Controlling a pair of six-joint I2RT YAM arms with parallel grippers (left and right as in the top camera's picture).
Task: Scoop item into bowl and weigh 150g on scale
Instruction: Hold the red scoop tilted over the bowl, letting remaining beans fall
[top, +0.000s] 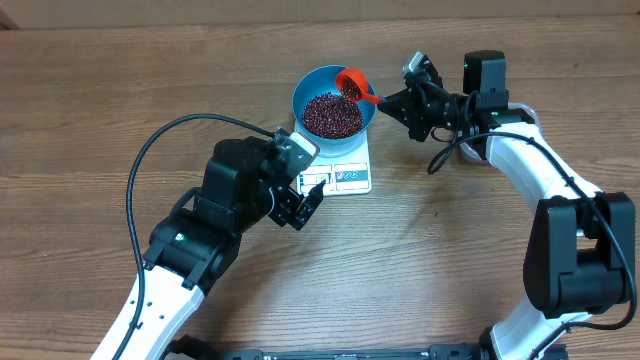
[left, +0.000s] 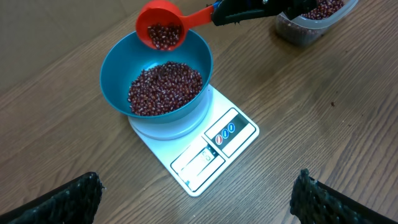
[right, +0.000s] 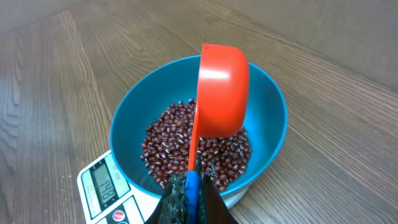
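The blue bowl stands on the white scale and holds a heap of dark red-brown beans. My right gripper is shut on the blue handle of a red scoop. The scoop is tilted over the bowl's far right rim with beans still in its cup. The scale's display shows digits that look like 148. My left gripper hovers open just in front of the scale, its fingertips wide apart with nothing between them.
In the left wrist view a clear plastic tub with more beans sits behind the bowl to the right, under the right arm. A black cable loops over the wooden table on the left.
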